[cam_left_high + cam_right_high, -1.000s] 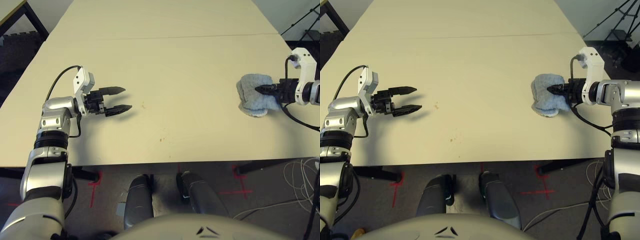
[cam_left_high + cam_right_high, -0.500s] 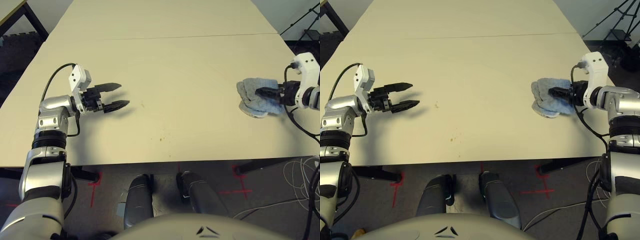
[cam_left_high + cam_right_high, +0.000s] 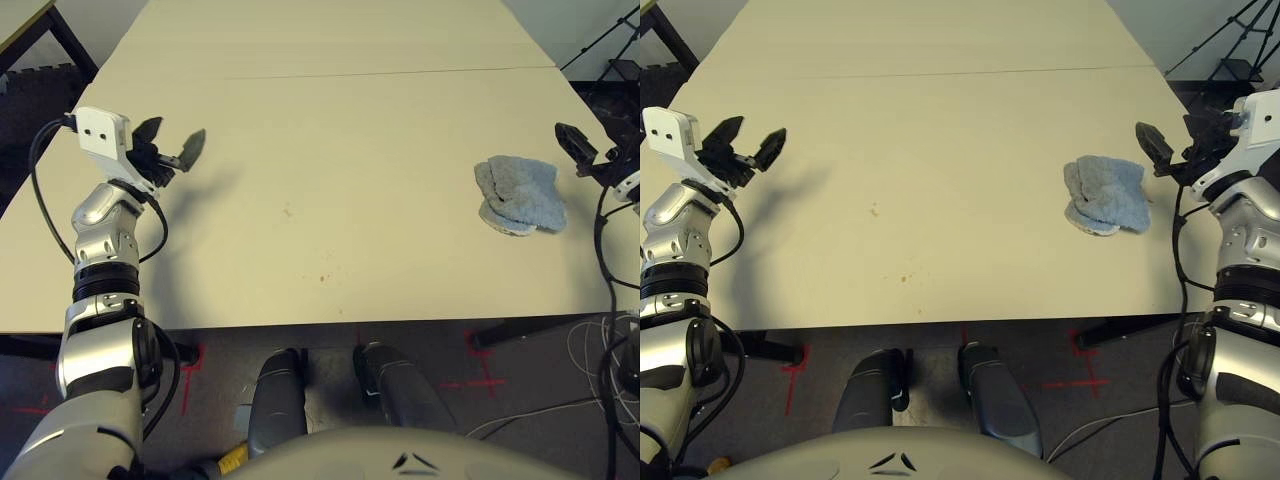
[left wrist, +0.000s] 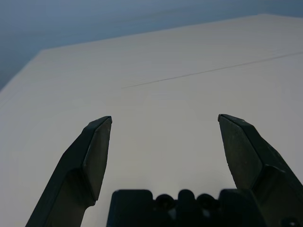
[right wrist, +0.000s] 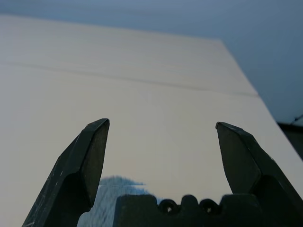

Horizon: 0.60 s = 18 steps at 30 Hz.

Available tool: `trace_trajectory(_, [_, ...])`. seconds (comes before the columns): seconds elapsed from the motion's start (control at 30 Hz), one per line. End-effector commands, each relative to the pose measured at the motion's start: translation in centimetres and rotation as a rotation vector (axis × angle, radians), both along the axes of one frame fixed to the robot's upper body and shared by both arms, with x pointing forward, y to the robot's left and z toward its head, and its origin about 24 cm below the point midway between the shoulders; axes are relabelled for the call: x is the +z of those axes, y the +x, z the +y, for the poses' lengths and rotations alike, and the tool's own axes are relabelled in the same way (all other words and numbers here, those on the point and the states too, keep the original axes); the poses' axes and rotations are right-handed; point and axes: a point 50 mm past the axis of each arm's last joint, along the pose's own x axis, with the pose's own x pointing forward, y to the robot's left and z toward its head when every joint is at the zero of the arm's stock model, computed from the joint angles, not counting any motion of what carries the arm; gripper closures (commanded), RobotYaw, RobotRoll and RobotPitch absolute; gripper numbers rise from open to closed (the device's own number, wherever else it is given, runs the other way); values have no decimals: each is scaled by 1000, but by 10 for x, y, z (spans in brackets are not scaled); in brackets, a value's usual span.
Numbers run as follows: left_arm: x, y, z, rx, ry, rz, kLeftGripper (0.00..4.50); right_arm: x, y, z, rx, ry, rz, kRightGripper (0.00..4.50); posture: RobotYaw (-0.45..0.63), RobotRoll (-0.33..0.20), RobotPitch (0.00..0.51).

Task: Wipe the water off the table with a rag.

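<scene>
Rag lies crumpled at table right side, long axis roughly left-right, light blue, fuzzy, whitish folded edge underneath. Tiny brown water spots near front-centre. Right gripper raised beside rag, fingers wide, empty. Left gripper raised far left, fingers wide.

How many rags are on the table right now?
1. The rag lies crumpled on the table toward the robot's right, just inboard of the open right pincer, which is not touching it. No other rag is visible.
</scene>
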Motion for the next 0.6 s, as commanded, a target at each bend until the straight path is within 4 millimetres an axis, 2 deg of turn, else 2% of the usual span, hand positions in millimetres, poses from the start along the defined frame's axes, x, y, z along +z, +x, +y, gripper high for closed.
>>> trace_trajectory(0.03, [-1,-4,14,107,7,-9,0,-8,-7,-1,-38,17,-45,24,-210,0,179])
trace_trajectory(0.33, [-3,-6,19,161,15,-8,0,-29,-18,-3,-87,44,-46,24,-200,0,178])
trace_trajectory(0.6, [-2,-4,19,170,19,-8,0,-33,-20,-4,-106,49,-46,24,-206,0,172])
